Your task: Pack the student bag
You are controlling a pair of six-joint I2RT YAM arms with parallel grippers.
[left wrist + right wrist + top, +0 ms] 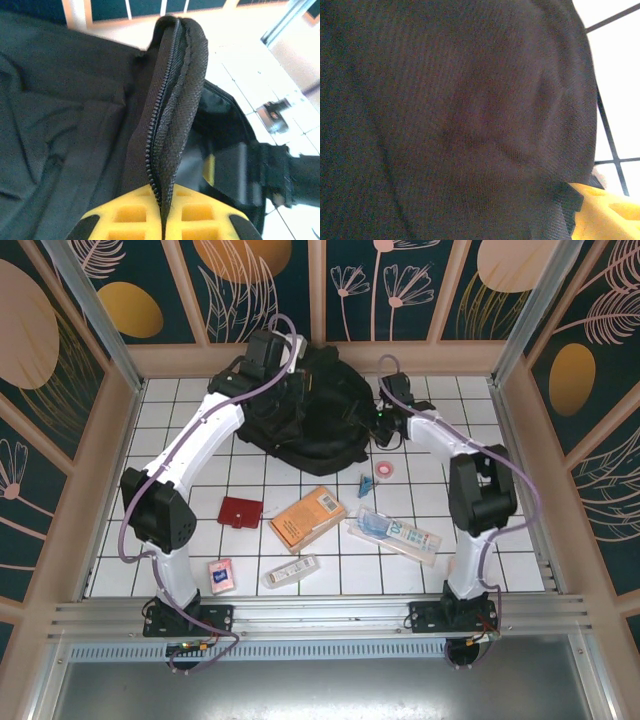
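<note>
The student bag [312,412], a big black fabric backpack, lies at the back middle of the white tiled table [500,530]. At its back left edge my left gripper [272,352] is shut on the bag's raised zipper edge [170,95]; the fabric is pinched between the yellow fingers [130,215] of the left gripper [164,212]. My right gripper [392,408] is at the bag's right side. Black bag fabric [460,120] covers almost all of the right wrist view. One yellow finger [610,215] shows far off to the lower right, so the jaws stand apart.
In front of the bag lie a red wallet [240,511], an orange book [308,518], a long clear pencil case [393,533], a white tube [291,570], a small pink packet [221,575], a blue clip [366,483] and a pink tape roll [385,468].
</note>
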